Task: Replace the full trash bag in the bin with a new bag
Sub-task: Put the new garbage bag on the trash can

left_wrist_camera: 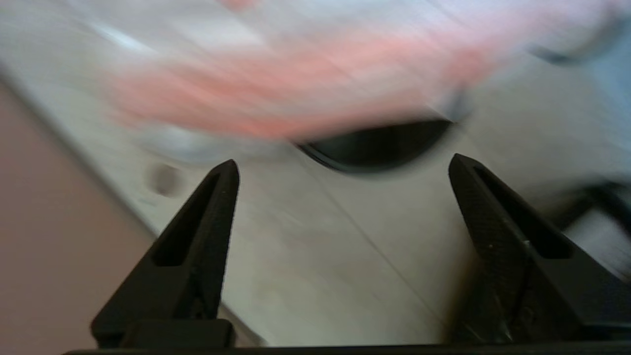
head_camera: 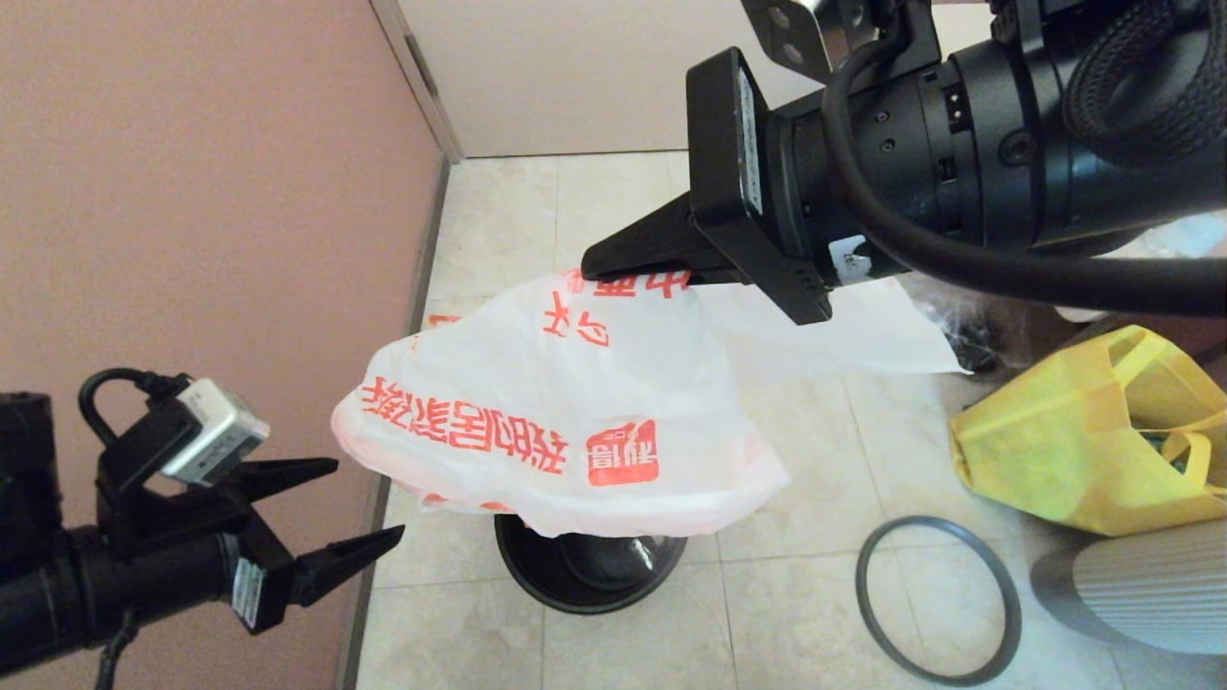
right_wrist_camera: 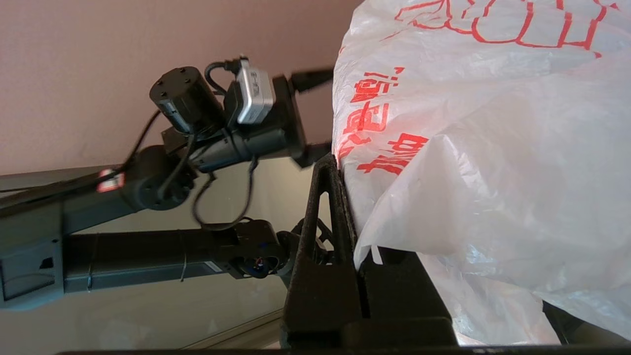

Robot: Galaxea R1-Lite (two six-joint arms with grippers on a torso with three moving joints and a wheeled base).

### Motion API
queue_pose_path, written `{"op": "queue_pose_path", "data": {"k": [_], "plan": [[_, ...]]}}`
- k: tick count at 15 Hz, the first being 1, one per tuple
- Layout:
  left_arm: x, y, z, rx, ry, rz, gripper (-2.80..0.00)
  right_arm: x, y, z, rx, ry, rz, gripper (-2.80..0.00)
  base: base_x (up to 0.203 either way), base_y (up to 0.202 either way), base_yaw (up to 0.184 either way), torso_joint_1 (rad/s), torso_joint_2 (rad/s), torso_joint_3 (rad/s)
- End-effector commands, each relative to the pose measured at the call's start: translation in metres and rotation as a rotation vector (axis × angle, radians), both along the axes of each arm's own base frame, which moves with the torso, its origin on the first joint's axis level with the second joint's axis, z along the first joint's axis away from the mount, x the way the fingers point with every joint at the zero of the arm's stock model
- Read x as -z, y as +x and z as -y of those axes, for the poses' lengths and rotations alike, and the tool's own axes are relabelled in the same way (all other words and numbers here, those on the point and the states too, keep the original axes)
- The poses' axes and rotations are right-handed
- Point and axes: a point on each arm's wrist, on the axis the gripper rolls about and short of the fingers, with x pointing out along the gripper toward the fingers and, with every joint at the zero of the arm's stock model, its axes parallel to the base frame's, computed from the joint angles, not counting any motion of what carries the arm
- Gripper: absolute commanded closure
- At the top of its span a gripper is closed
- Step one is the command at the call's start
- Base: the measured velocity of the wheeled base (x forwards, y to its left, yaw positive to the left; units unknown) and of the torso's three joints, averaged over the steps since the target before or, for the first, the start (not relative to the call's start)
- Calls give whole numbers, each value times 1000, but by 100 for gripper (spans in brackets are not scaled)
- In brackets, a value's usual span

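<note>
The new bag [head_camera: 575,412], white with big red characters, hangs billowed in the air, and my right gripper [head_camera: 599,264] is shut on its upper edge. In the right wrist view the bag [right_wrist_camera: 468,148] drapes over the gripper [right_wrist_camera: 335,167] and hides one finger. Directly below the bag stands the dark-grey bin [head_camera: 590,570], its mouth partly covered. My left gripper [head_camera: 369,498] is open and empty, low at the left, beside the bag's lower left edge and apart from it. From the left wrist, the blurred bag [left_wrist_camera: 296,88] hangs over the bin [left_wrist_camera: 379,148] beyond the gripper [left_wrist_camera: 342,162]. The full trash bag is out of view.
The thin grey hoop [head_camera: 939,599] lies on the tiled floor right of the bin. A yellow fabric tote [head_camera: 1093,441] sits at the right, with a grey ribbed object [head_camera: 1141,585] below it. A pink wall [head_camera: 192,240] runs close along the left.
</note>
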Motion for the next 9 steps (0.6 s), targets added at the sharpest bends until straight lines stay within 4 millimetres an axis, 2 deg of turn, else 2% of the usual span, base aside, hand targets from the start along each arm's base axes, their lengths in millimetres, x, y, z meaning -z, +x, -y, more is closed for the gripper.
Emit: {"op": "queue_pose_path", "data": {"k": [1,3,5,9], "plan": [[3,8,0,-30,2,103,-280,0,2,2,9,0,-5,0,0,0,0,0,0,0],[7,-2,-1,-41,6,114,-280,1,6,4,19,-2,-8,0,0,0,0,0,0,0],[11,-2,-3,-90,24,103,-280,1,5,4,0,2,-15,0,0,0,0,0,0,0],[15,19,0,-97,22,143,-280,-2,2,6,-20,19,-31,0,0,0,0,0,0,0]]}}
